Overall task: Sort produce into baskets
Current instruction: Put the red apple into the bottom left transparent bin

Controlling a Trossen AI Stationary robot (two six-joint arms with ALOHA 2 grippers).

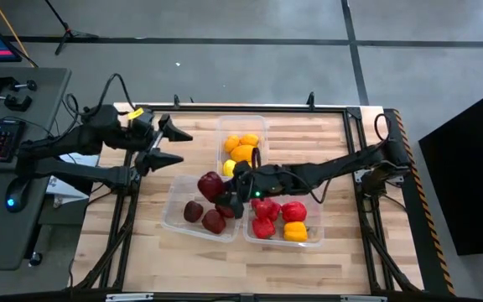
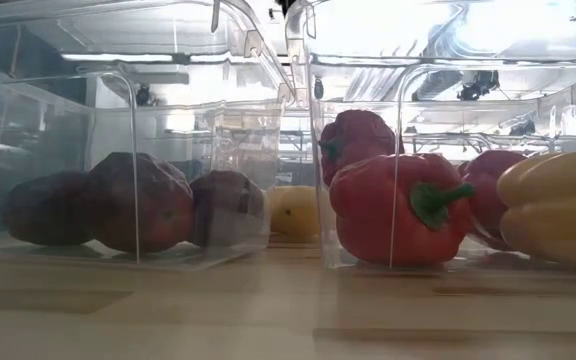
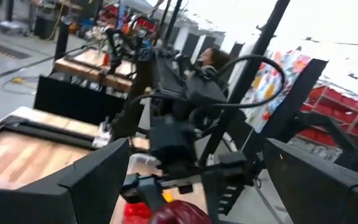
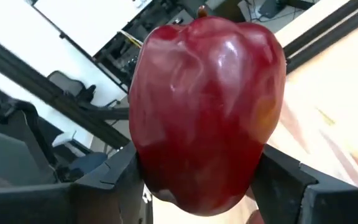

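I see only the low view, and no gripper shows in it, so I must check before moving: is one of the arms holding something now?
Observer: Yes. The right gripper is shut on a glossy dark red fruit.
Operator: Over which place is it?
Observer: In the high view it hangs over the tub of dark maroon fruits, on the side near the citrus tub.
Operator: And the left arm?
Observer: The left gripper is open and empty, beside the citrus tub toward the table's left edge.
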